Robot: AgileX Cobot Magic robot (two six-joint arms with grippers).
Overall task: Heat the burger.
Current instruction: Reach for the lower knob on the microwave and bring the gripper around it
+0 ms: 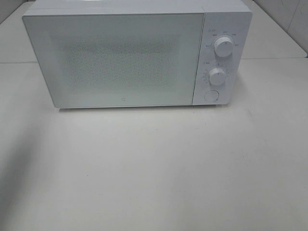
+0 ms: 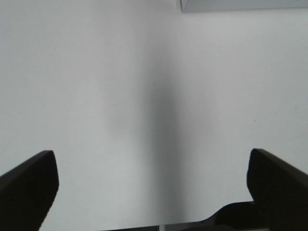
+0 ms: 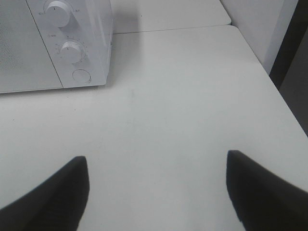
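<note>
Burger appears in no view, perhaps hidden behind the closed microwave door (image 1: 113, 60), so progress cannot be told; left gripper (image 2: 151, 161) and right gripper (image 3: 156, 161) both hover spread apart, empty, above the table (image 1: 154, 173).

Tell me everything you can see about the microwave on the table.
The microwave is a glossy white box standing upright towards the back of the pale table. Its wide door is shut, and its speckled window shows nothing of the inside. On the control strip beside the door are an upper knob, a lower knob and a round button beneath them. Only the table touches it.
</note>
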